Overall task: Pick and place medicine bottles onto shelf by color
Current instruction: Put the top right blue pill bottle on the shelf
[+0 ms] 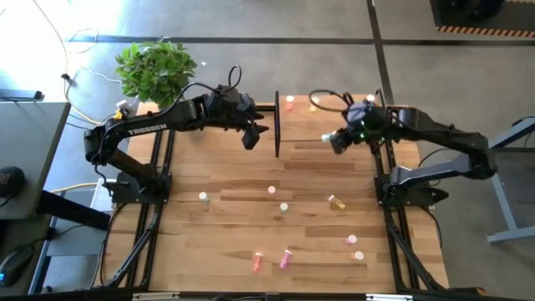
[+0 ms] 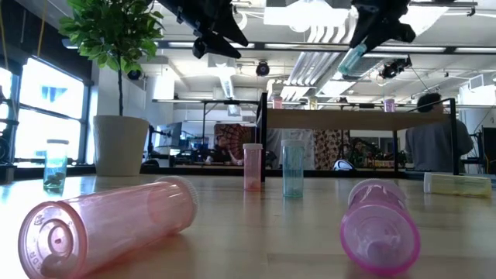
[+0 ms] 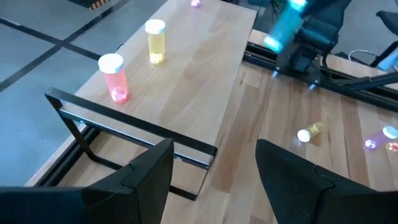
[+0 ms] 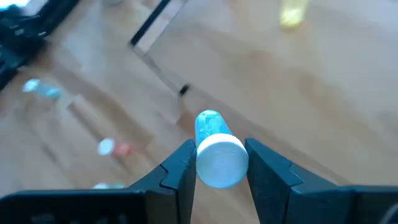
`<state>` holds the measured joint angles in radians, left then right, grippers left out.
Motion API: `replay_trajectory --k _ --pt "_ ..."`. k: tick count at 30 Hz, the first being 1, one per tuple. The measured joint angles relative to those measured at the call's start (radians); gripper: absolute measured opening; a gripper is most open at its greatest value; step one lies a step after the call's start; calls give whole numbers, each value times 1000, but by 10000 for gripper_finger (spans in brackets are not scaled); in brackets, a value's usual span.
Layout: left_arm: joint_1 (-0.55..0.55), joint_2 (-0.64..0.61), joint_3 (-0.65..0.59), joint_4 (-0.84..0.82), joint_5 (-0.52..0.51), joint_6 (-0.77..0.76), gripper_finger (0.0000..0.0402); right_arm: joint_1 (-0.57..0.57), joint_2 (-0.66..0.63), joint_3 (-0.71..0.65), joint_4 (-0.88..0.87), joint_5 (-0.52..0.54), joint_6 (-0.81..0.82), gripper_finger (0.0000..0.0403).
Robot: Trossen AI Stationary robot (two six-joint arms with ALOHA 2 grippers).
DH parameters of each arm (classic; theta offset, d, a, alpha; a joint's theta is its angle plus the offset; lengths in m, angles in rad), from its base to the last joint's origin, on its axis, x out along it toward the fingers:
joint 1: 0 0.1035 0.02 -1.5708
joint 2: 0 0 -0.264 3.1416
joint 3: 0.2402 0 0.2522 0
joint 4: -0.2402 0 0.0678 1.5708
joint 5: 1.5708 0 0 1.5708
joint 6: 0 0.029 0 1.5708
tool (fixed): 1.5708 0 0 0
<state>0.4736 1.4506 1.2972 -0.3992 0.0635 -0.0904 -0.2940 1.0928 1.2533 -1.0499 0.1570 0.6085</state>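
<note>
While it hangs above the shelf (image 1: 334, 125), the teal bottle (image 4: 214, 146) is clamped between the right gripper (image 4: 217, 163)'s fingers, white cap toward the wrist camera, probably so the base can go down first. A red bottle (image 3: 114, 77) and a yellow bottle (image 3: 155, 42) already stand upright on the shelf board near its far end, just beside one another, which suggests colours are being grouped along it. A faint third one farther along the board is cut off by the picture edge and I cannot tell its colour. The left gripper (image 3: 214, 163) hovers near the shelf's black end frame with fingers spread and nothing between them, apparently waiting. Loose bottles (image 1: 283, 207) remain scattered on the worktop (image 1: 226, 242), some upright, several pink ones lying on their sides near the front edge. A potted plant (image 1: 155, 71) sits at the back left corner. From the low view, where exactly the teal bottle sits over the board is hard to judge.
</note>
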Motion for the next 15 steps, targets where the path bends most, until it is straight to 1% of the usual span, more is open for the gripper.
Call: replay_trajectory --k 7,13,15 --pt "-1 0 0 0 4 55 216 -153 131 154 -106 -1 -137 112" --pt "-1 0 0 -22 4 106 216 -238 248 299 -228 0 -229 112" --pt "-1 0 0 -35 4 113 216 -260 281 336 -272 15 -255 112"
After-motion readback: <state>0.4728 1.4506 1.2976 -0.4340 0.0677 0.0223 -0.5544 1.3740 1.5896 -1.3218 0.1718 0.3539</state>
